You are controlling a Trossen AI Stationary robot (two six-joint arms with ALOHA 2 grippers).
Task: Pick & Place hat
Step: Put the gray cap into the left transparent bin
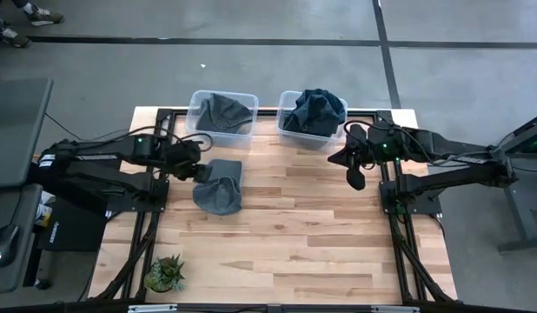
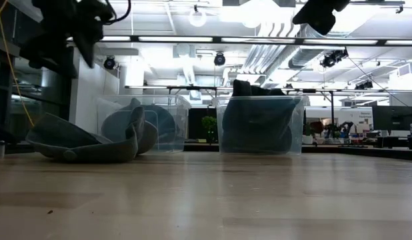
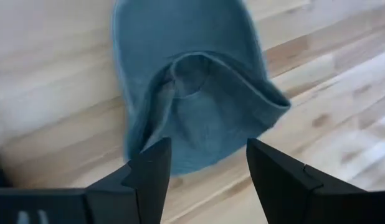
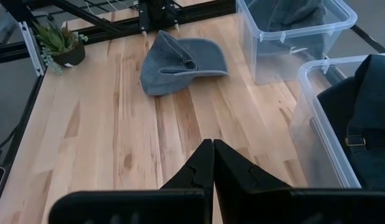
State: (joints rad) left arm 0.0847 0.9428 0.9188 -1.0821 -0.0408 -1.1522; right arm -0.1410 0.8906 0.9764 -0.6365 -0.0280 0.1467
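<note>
Above the hat, the left pincer gapes empty, which the overhead view hides.

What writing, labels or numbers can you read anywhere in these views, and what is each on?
None can be read.
The hat on the table, both clear bins and the plant pot show no print.
The left gripper and right gripper show no markings.
The box beside the table carries a mark too small to read.
</note>
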